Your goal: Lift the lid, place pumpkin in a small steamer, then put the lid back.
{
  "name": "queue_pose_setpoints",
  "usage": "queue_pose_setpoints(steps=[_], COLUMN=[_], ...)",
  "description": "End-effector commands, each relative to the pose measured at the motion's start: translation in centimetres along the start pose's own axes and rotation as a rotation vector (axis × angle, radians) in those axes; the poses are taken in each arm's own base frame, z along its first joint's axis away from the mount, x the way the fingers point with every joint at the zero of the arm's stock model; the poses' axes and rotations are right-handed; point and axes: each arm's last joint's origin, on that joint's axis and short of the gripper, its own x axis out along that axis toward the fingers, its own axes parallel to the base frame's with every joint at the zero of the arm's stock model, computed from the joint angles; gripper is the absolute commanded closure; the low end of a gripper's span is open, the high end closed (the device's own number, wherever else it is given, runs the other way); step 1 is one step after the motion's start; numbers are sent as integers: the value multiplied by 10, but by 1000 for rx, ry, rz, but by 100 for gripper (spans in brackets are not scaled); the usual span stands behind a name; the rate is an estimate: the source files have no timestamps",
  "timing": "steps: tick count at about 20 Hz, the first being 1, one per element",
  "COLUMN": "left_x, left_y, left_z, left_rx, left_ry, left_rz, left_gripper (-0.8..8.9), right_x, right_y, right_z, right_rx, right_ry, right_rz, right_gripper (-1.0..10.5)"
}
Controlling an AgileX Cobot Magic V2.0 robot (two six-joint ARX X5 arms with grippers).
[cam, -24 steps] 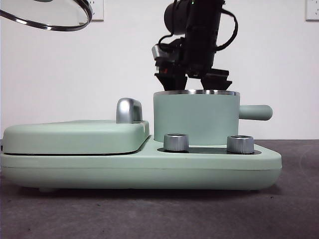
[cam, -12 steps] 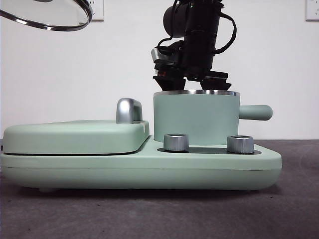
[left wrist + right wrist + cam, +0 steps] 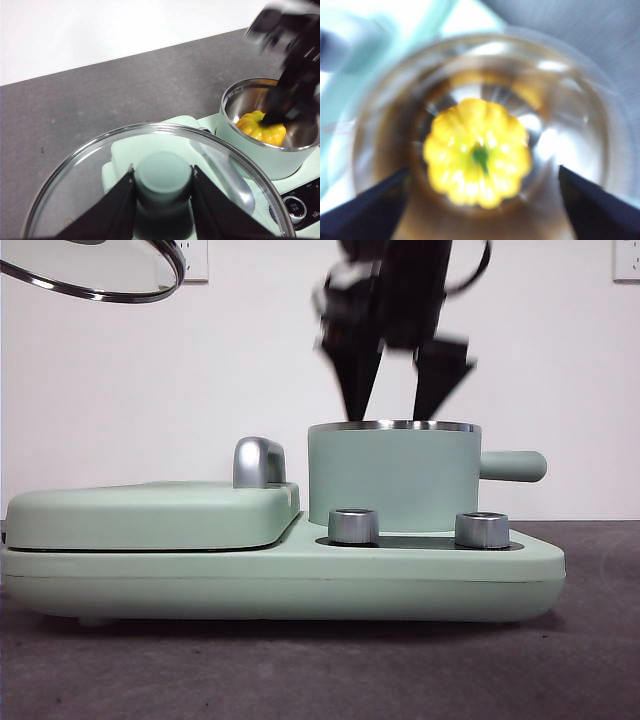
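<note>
Above the small steamer [image 3: 392,476], the right gripper [image 3: 398,405] hangs with its jaws spread wide and nothing between them.

Directly below those parted jaws the pumpkin [image 3: 477,159] sits on the shiny floor of the pot, stem up, free of both fingers; the right wrist view is blurred, but the gap on either side is plain. Off to the side and well clear, the left gripper [image 3: 162,186] is clamped on the mint-green knob of the lid [image 3: 95,175], holding the glass disc high in the air. The steamer stands on the pale green cooker base [image 3: 280,580], beside the flat griddle cover [image 3: 150,513].
</note>
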Motion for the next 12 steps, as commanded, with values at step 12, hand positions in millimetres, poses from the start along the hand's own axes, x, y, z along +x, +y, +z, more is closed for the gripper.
queue_pose_setpoints(steps=[12], left_x=[-3], left_y=[-2], left_z=[6], left_rx=[-11], left_ry=[-24], left_rz=[-60], left_gripper=[804], right_x=[-96], right_y=[7], right_z=[-102], right_rx=[53], right_ry=[-395], right_rz=[6], right_gripper=[591])
